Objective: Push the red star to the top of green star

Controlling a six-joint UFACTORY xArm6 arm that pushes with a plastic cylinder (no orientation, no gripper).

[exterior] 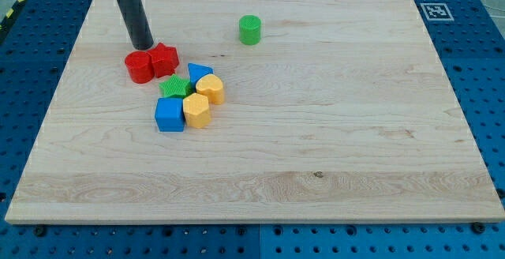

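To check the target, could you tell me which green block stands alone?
The green cylinder near the view's top; the green star sits packed among blue and yellow blocks.

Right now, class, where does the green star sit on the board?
The green star lies in the view's left half, just below the red star, packed against the blue cube and yellow blocks.

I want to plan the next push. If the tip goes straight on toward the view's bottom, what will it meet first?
My tip stands just above the two red blocks. Going straight down the view, it would most likely meet the red cylinder first, with the red star just to its right. Depth is hard to judge.
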